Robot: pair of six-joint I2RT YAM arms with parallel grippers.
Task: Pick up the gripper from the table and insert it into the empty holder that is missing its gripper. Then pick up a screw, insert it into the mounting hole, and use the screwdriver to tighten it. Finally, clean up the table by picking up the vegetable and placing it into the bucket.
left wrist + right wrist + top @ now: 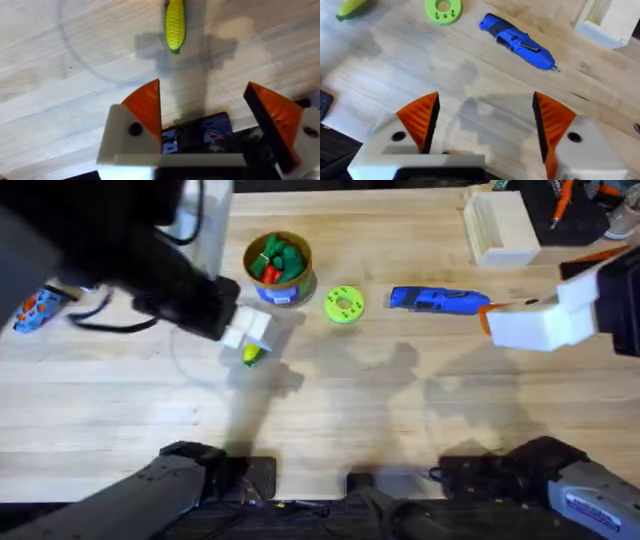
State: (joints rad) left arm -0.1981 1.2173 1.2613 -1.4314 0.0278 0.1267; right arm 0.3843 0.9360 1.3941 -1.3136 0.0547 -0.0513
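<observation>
Hovering over bare table, left gripper [202, 107] is released, orange pads spread wide with nothing between them; the vegetable [175, 23] lies on the wood just ahead of it, well beyond the fingertips, untouched. Overhead, that arm reads as a big dark blur and its white finger block covers most of the vegetable [251, 355], only a yellow-green end pokes out. Right gripper [485, 117] is also released and empty, over bare wood. Ahead of it the screwdriver [517, 41] lies flat, metal tip pointing right, past a pale wooden box [607, 22] that's cut off at the frame edge. Green ring disc [443, 10] sits near the screwdriver's butt end, apart from it. Bucket [279, 270] is just beyond the left gripper, near the disc, holding green and red toy vegetables [275, 260]; can't make out individual pieces.
</observation>
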